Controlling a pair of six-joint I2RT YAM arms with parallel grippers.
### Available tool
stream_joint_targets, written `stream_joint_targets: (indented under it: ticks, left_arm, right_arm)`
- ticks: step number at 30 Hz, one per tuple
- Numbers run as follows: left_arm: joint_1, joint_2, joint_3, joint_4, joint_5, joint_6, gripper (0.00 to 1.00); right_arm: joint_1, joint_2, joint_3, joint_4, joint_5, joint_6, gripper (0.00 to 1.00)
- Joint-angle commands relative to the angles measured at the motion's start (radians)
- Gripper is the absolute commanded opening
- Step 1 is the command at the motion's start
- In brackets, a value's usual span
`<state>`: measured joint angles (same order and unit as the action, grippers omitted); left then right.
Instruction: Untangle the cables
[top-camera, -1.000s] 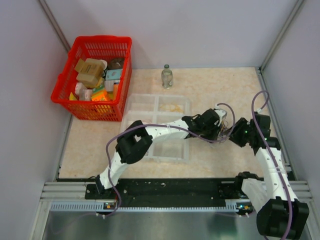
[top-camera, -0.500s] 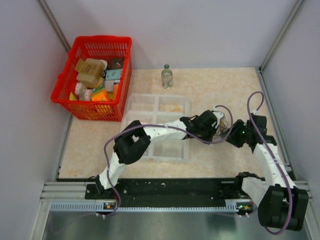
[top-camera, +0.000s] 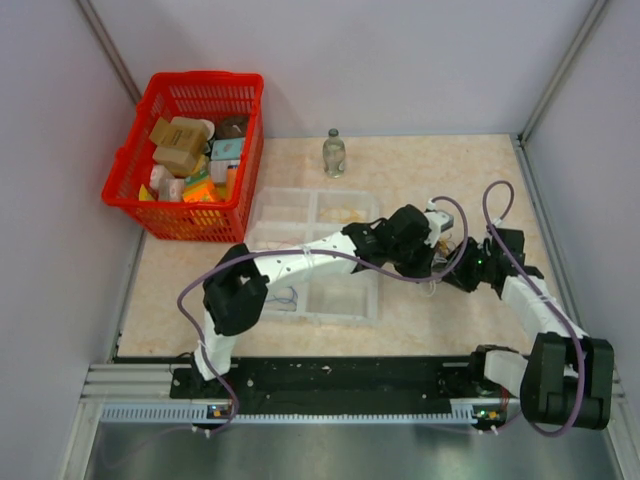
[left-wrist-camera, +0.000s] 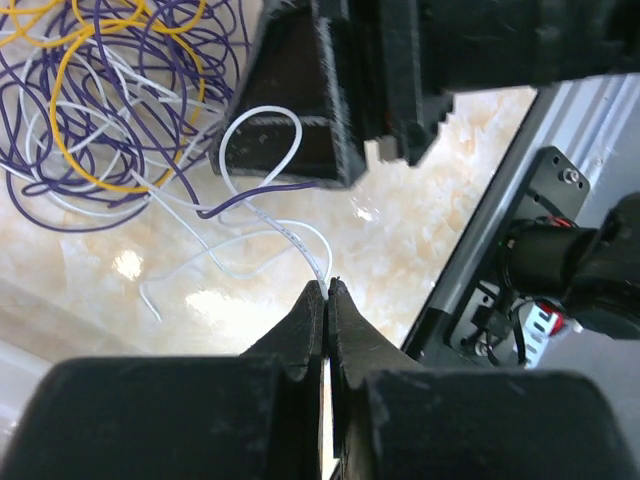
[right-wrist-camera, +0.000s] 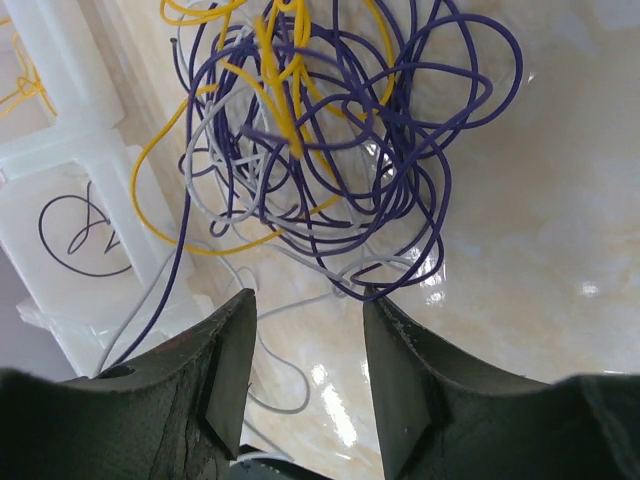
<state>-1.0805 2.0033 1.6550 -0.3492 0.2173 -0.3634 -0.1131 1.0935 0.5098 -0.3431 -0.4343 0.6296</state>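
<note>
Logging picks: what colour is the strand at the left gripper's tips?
White strand; left wrist view shows it best.

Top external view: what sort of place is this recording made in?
Probably a lab robot cell: plain panel walls enclose a table, both arms are bolted to a metal rail at its near edge, and a red basket holds assorted props.

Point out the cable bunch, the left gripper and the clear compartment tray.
cables (right-wrist-camera: 335, 190), right wrist view, dense purple loops mid-bunch.
left gripper (left-wrist-camera: 327, 285), left wrist view, between shut fingertips pinching a white strand (left-wrist-camera: 322, 268).
clear tray (top-camera: 285, 212), top view, far-left compartment floor.
</note>
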Motion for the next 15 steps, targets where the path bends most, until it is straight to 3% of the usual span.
stream_joint_targets:
  ticks: [1, 15]
  left_arm:
    - [0.002, -0.098, 0.069, -0.060, 0.060, 0.024, 0.00]
    - [0.004, -0.215, 0.107, -0.172, 0.042, 0.037, 0.00]
  right_arm:
    - [0.007, 0.042, -0.007, 0.093, 0.029, 0.013, 0.47]
    - [0.006, 0.052, 0.019, 0.102, 0.230, 0.035, 0.47]
